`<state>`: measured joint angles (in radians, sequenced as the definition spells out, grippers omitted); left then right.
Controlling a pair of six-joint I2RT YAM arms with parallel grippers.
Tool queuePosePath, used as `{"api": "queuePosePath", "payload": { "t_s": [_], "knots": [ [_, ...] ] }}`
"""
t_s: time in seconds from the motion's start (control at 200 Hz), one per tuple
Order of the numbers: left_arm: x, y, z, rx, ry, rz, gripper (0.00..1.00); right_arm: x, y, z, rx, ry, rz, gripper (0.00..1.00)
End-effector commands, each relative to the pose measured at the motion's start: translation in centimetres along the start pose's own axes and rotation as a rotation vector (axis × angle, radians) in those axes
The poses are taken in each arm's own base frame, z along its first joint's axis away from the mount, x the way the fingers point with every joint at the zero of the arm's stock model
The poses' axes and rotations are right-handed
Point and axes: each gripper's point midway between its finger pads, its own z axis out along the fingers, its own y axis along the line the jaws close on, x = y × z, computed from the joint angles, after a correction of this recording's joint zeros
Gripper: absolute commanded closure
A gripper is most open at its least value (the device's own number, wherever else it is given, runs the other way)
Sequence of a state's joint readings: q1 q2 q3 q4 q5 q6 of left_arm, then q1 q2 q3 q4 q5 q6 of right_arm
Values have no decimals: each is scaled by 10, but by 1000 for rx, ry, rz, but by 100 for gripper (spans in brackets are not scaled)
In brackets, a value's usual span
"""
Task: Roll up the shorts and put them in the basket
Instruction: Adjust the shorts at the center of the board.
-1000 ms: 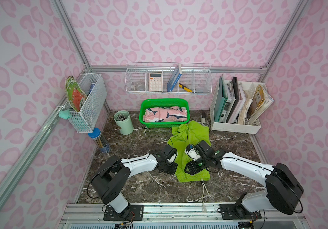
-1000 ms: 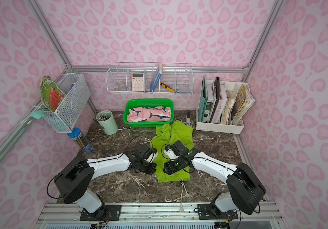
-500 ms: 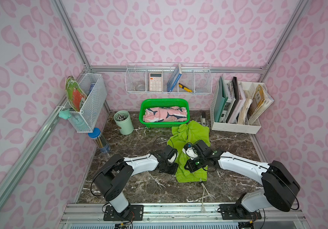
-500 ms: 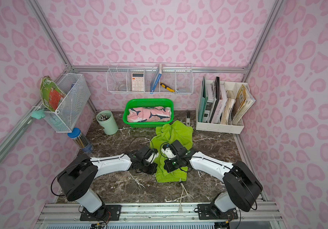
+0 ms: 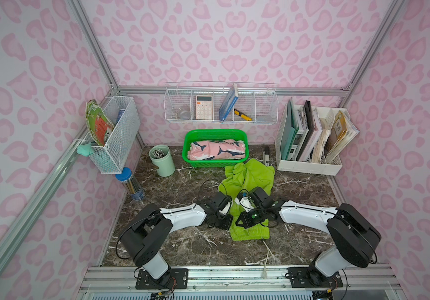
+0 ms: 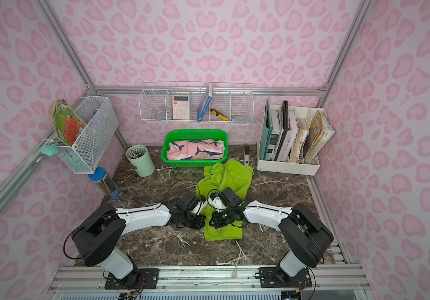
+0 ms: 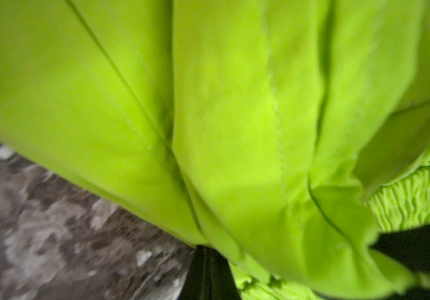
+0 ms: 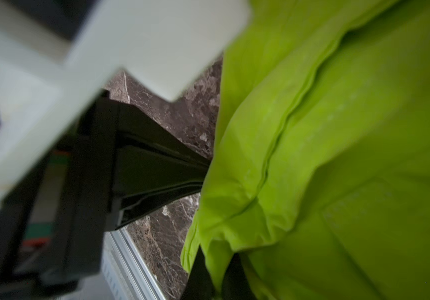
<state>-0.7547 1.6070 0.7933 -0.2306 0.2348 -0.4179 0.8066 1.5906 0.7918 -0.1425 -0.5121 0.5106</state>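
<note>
At the middle of the table (image 5: 182,241), my left jaws and right jaws each pinch the lime shorts (image 5: 253,179), tips buried under cloth; the pink shorts (image 5: 216,152) lie in the green basket (image 5: 214,133) by the back edge.

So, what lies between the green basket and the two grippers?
The lime shorts, lying crumpled; both top views show them.

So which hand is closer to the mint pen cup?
Left. The left hand pinches the green shorts at the edge facing the mint pen cup; the right hand grips them just beyond, farther from the cup.
</note>
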Motion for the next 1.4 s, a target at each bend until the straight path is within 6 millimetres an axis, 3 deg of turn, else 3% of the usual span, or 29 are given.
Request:
{"api": "queuePosePath", "payload": {
  "t_s": [0.0,0.065,0.155,0.275,0.385,0.485,0.605,0.685,0.83,0.975,1.12,1.135,1.205,1.395],
  "knots": [
    [4,11,-12,-67,-10,-11,100,-6,16,2,-81,-23,-15,56],
    [0,15,-21,-91,-38,-10,100,-11,23,-3,-98,-49,-44,43],
    [-8,17,-33,-114,-88,-8,100,-22,30,-18,-96,-102,-91,32],
    [-25,15,-55,-126,-175,3,100,-40,30,-45,-73,-175,-120,26],
    [-45,8,-78,-126,-259,33,100,-56,17,-80,-35,-274,-113,23],
    [-67,-1,-97,-110,-332,61,100,-67,-6,-112,14,-374,-77,26],
    [-98,-10,-105,-83,-371,92,100,-70,-44,-136,77,-464,22,46],
    [-118,-17,-103,-67,-370,120,100,-64,-64,-137,99,-474,68,48],
    [-147,-21,-84,-45,-336,153,63,-57,-83,-129,114,-441,116,47],
    [-171,-24,-58,-2,-268,164,39,-58,-86,-119,85,-433,116,57],
    [-188,-5,-37,-80,-238,174,28,-54,-93,-106,73,-397,132,60],
    [-198,-8,-41,-79,-262,182,27,-53,-94,-104,71,-390,137,60],
    [-208,0,-37,-111,-269,188,21,-47,-97,-96,64,-365,150,59],
    [-214,25,-12,-202,-194,198,22,-31,-106,-77,73,-293,168,60]
  ]
}}
